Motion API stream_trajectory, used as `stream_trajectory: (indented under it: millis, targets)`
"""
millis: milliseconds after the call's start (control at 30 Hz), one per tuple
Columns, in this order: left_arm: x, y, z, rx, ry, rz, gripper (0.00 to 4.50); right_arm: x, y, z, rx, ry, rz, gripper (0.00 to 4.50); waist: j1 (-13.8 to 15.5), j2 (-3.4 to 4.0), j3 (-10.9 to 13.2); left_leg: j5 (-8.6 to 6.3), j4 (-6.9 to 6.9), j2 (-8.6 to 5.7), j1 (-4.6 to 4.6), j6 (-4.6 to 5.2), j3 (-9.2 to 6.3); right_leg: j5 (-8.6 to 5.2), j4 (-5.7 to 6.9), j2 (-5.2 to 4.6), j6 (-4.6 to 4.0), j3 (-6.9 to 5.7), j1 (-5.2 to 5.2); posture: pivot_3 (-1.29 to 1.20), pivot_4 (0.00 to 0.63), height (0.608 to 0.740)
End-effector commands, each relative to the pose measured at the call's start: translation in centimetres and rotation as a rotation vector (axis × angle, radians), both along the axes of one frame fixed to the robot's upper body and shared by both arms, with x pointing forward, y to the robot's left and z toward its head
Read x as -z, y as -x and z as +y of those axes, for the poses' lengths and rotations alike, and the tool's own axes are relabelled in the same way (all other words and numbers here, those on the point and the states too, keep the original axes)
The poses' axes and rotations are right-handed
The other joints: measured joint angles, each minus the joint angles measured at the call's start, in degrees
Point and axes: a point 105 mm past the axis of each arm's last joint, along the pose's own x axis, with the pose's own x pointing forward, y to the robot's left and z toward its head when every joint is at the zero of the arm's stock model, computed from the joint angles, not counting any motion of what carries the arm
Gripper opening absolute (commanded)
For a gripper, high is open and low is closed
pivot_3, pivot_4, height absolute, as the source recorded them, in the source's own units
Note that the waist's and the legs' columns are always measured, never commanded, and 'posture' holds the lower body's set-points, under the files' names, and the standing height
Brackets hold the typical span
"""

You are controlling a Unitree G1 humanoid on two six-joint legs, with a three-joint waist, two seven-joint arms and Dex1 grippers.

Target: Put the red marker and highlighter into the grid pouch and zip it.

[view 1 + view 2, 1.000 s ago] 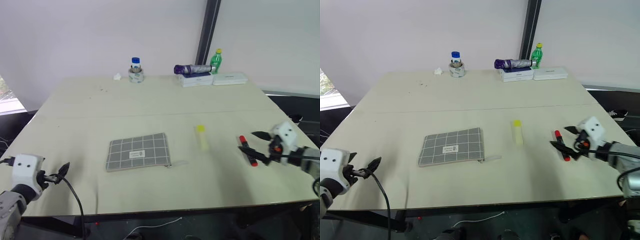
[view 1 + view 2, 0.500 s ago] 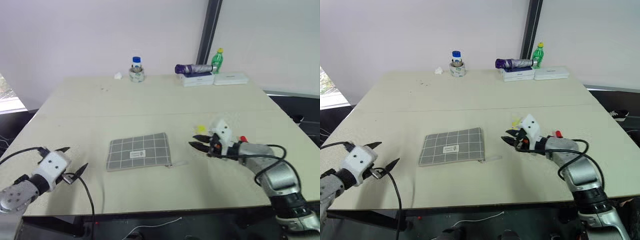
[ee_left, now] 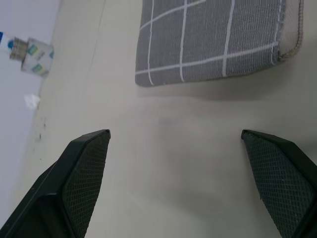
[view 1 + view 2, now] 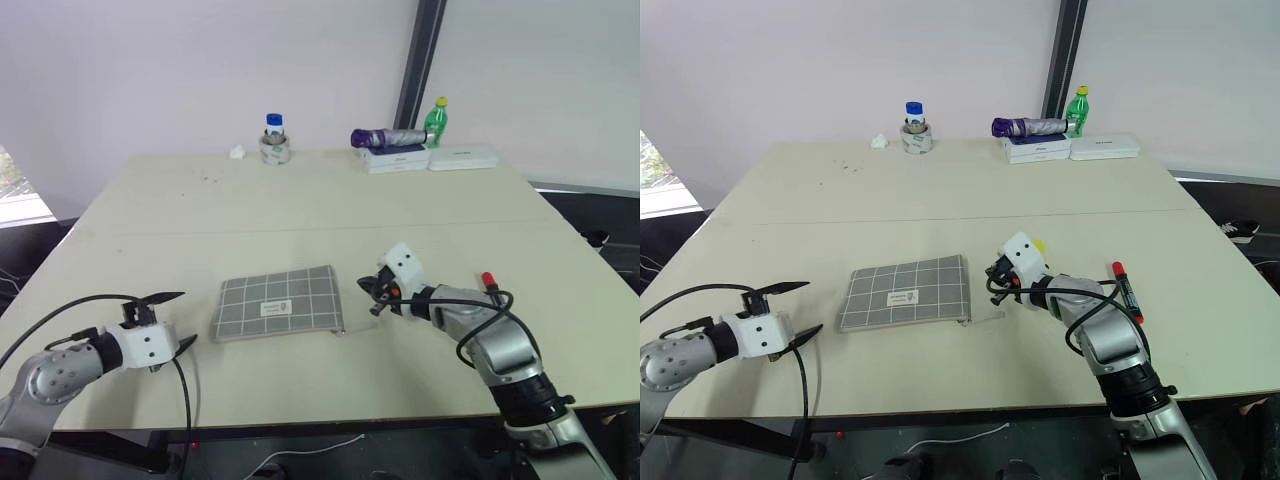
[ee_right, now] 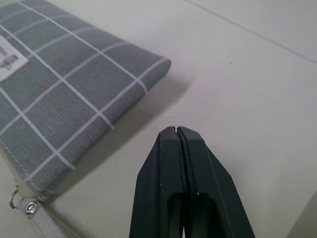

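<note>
With my right claw (image 4: 992, 283) pinched shut on nothing just right of the grid pouch (image 4: 905, 292) mid-worktop and my left claw (image 4: 790, 312) wide open to its left, I risk shoving the still-zipped pouch instead of catching its pull.

grid pouch (image 4: 276, 303) flat, red marker (image 4: 1125, 291) apart

Bare test room or lab: plain white walls, one large pale table (image 4: 300, 215). At twelve o'clock on it, a jar (image 4: 273, 140); toward one o'clock, white boxes (image 4: 428, 158), a folded umbrella (image 4: 387, 137), a green bottle (image 4: 433, 120).
</note>
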Motion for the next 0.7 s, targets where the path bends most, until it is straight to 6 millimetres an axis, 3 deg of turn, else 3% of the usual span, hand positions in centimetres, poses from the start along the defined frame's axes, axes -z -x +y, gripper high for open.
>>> stream_trajectory:
  millis: [33, 367, 700]
  targets:
    - [1.3, -0.1, -1.3, 0.071, -0.026, 0.009, 4.50, -0.1, -0.3, 0.9, -0.006, 0.015, -0.012, 0.04, 0.0, 0.01, 0.0, 0.00, 0.01, 0.00, 0.00, 0.00, 0.00, 0.00, 0.02, 0.01, 0.00, 0.00, 0.00, 0.00, 0.150, 0.737]
    - [2.7, -0.3, -3.4, 0.202, -0.051, 0.040, 4.50, 0.6, -0.2, 3.9, -0.096, 0.023, 0.009, 0.04, -0.1, 0.03, 0.0, 0.00, 0.04, -0.06, 0.13, 0.01, 0.03, 0.01, 0.12, 0.02, 0.03, -0.05, 0.13, 0.00, 0.150, 0.737]
    - [2.5, -0.4, -4.0, 0.258, -0.051, 0.037, 4.50, 0.9, -0.8, 4.6, -0.126, 0.029, 0.006, 0.04, -0.2, 0.04, 0.0, 0.00, 0.04, -0.09, 0.18, 0.01, 0.06, 0.01, 0.14, 0.01, 0.05, -0.06, 0.16, 0.00, 0.150, 0.737]
